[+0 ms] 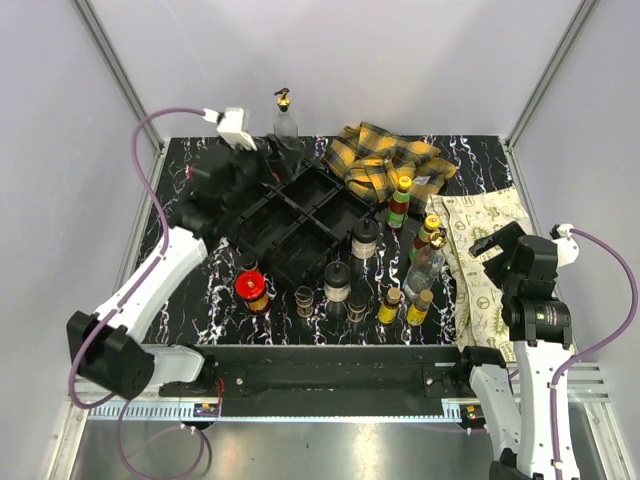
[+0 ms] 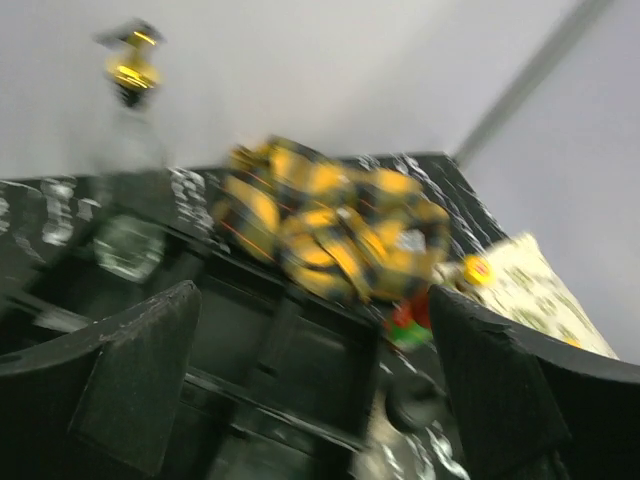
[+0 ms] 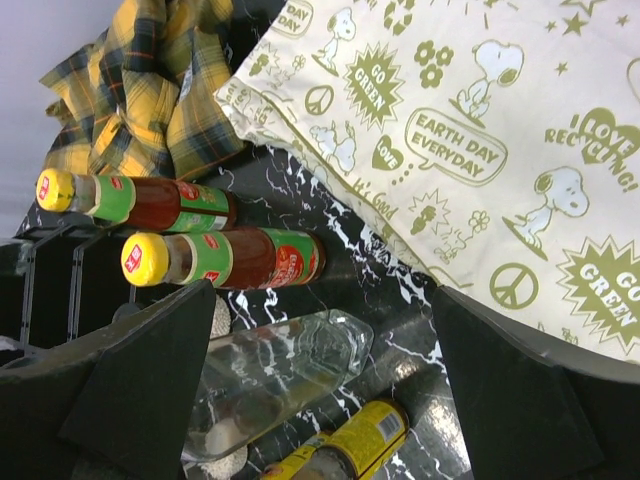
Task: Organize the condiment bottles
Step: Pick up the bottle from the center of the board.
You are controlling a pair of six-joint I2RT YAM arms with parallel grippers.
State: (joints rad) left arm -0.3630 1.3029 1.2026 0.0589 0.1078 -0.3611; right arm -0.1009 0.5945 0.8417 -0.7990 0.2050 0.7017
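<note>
Yellow plaid cloth [image 1: 385, 158] touches the black tray [image 1: 300, 215]. Cream cloth [image 3: 480, 130] reads "GO GREEN", "EARTH DAY EVERYDAY". My left pincer [image 2: 320, 390] and right pincer [image 3: 320, 390] stand open

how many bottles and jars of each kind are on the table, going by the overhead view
clear glass bottles with gold spouts: 2
yellow-capped sauce bottles: 2
black-capped shakers: 2
red-lidded jar: 1
yellow-labelled bottles with brown caps: 2
small dark jars at the front: 2
total: 11 that can be made out
</note>
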